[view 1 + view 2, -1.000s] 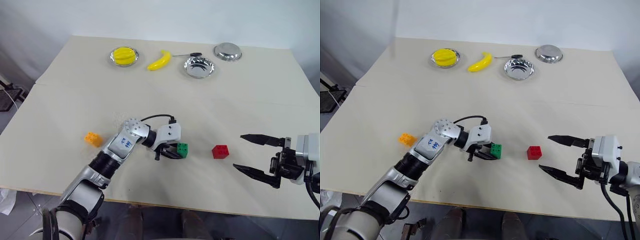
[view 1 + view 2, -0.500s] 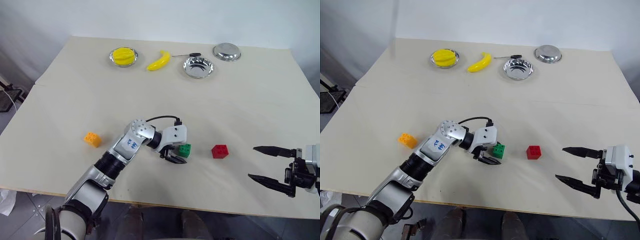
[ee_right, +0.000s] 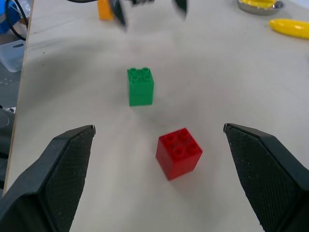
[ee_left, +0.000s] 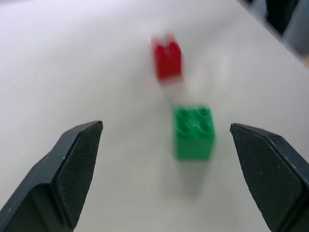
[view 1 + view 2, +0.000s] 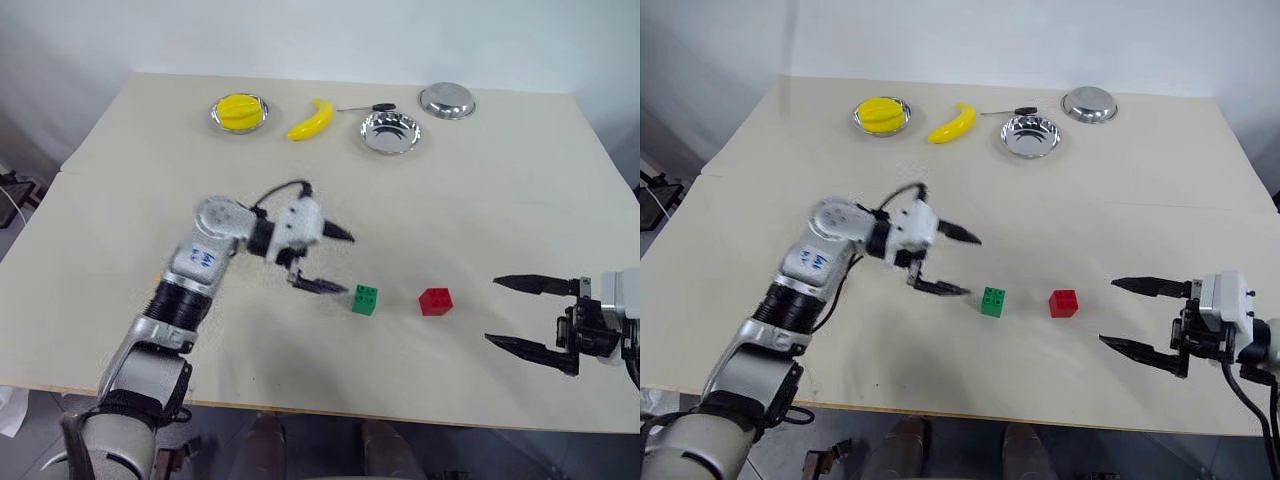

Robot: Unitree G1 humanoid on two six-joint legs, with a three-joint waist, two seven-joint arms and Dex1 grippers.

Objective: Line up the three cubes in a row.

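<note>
Left hand (image 5: 326, 260) raised above table, fingers wide, empty, green cube (image 5: 365, 299) beside it, right hand (image 5: 535, 316) wide, empty

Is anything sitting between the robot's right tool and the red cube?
No, nothing visible. The right tool is open and points toward the red cube with only bare table between them. The green cube sits beyond the red one, on its far side from that tool, so it blocks nothing.
</note>
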